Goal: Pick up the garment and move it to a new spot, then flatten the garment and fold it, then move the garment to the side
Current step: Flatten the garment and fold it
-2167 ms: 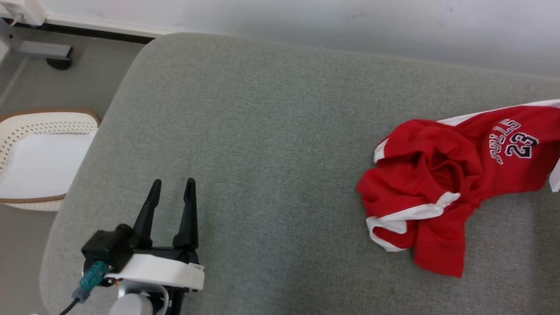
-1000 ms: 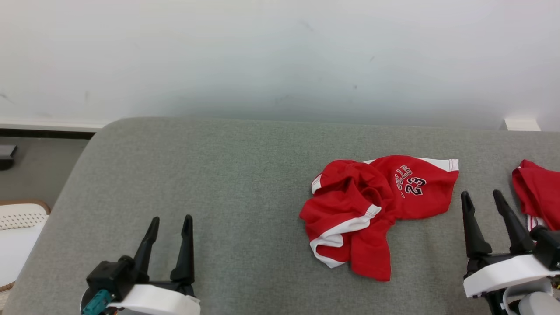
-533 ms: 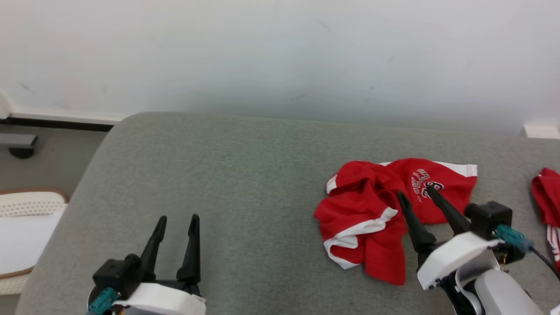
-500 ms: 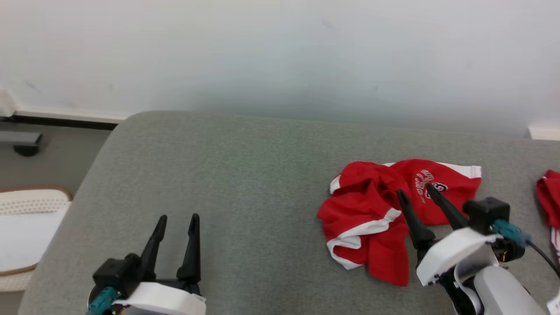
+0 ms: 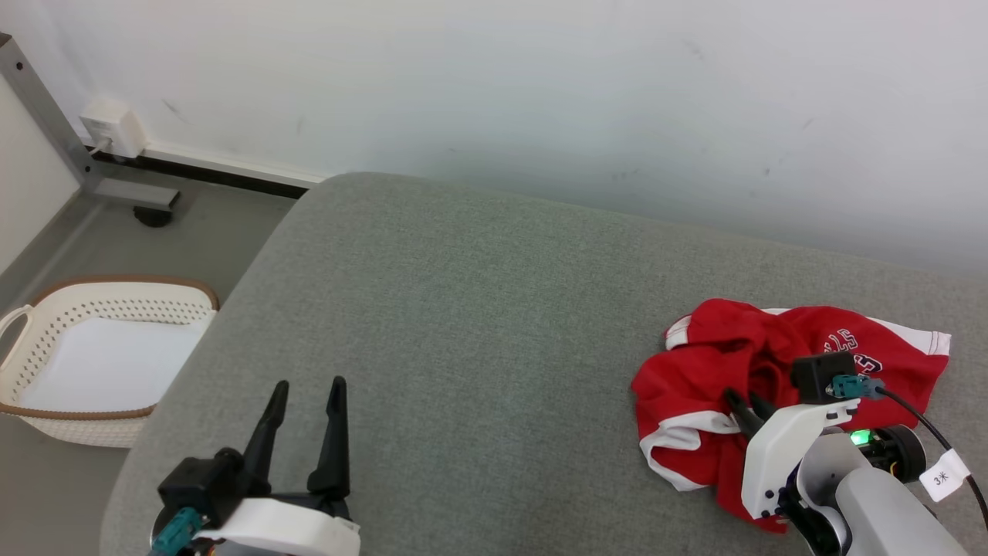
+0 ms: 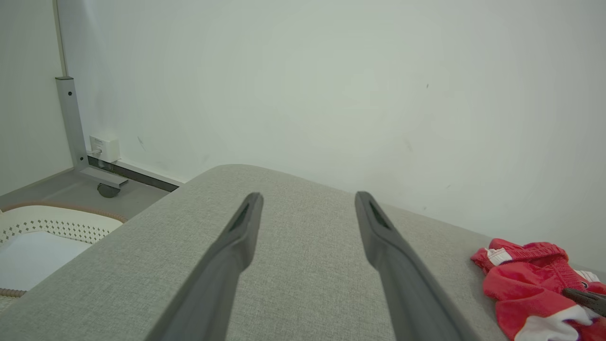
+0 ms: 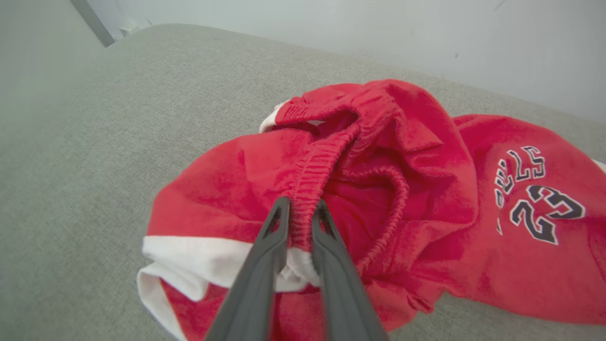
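The right claw [image 7: 301, 204] is pinching the ribbed waistband of the crumpled red garment [image 7: 222, 189], its fingers drawn nearly together with the cloth between them. The garment is lying on the grey cushion [image 5: 463, 309], spreading ahead of this claw and off to its right, where the number print is showing. The left claw [image 5: 309, 384] is hovering wide open and empty, well apart from the garment, with a white basket [image 5: 116, 286] sitting on the floor to its left.
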Controlling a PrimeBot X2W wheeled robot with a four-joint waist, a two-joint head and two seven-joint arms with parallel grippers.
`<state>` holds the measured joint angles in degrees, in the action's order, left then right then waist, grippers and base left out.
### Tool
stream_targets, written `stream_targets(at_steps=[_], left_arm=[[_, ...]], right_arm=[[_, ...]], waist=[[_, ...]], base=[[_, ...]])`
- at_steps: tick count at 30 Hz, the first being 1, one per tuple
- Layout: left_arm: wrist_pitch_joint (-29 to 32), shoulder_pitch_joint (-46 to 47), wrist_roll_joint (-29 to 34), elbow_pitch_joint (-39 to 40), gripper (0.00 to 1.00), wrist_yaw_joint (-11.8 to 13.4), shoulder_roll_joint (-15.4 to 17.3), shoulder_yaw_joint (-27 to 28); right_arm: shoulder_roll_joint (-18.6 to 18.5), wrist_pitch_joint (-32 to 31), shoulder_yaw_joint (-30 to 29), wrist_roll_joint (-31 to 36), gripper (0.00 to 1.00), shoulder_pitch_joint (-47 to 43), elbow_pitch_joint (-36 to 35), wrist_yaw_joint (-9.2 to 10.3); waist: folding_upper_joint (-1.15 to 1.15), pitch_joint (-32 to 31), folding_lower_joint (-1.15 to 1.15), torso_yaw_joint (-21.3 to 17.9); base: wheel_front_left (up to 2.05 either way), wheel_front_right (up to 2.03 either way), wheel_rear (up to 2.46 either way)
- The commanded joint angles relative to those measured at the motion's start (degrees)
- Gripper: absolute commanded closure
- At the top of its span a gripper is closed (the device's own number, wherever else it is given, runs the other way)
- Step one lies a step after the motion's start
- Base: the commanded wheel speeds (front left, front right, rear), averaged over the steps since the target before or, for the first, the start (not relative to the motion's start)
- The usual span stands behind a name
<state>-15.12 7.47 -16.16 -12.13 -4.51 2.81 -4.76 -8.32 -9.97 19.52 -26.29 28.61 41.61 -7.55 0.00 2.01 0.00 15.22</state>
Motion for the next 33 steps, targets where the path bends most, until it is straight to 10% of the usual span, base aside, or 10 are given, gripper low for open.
stream_targets(at_steps=[1, 13, 28, 30, 31, 33], left_arm=[[0.0, -0.5, -0.7, 0.2, 0.00, 0.0, 0.2, 0.2], [0.0, 0.9, -0.6, 0.5, 0.00, -0.3, 0.2, -0.8], [0.0, 3.7, -2.6, 0.9, 0.00, 0.5, 0.2, -1.3], [0.0, 3.9, -2.7, 0.8, 0.00, 0.8, 0.2, -1.3], [0.0, 4.0, -2.6, 0.8, 0.00, 0.9, 0.2, -1.3], [0.0, 4.1, -2.2, 0.7, 0.00, 0.7, 0.2, -1.1]], right_arm=[[-0.3, 0.4, 0.0, 0.0, 1.00, 0.5, 0.2, 0.14], [1.3, 3.9, 5.0, -3.4, 1.00, 5.8, -6.2, 0.13], [5.4, 3.1, 29.6, -18.5, 1.00, 16.4, -0.1, 0.13], [5.3, 2.2, 33.6, -21.4, 0.20, 16.8, 0.1, 0.13], [5.3, 2.1, 35.1, -22.8, 0.00, 17.2, 0.2, 0.13], [5.3, 3.0, 37.3, -24.9, 0.00, 17.9, 0.3, 0.13]], waist=[[0.00, 0.1, 0.00, 0.2], [0.00, 1.6, 0.00, 2.7], [0.00, 7.4, 0.00, 7.4], [0.00, 7.5, 0.00, 6.8], [0.00, 7.4, 0.00, 6.4], [0.00, 7.1, 0.00, 5.3]], base=[[0.00, 0.00, 0.00], [0.00, 0.00, 0.00], [0.00, 0.00, 0.00], [0.00, 0.00, 0.00], [0.00, 0.00, 0.00], [0.00, 0.00, 0.00]])
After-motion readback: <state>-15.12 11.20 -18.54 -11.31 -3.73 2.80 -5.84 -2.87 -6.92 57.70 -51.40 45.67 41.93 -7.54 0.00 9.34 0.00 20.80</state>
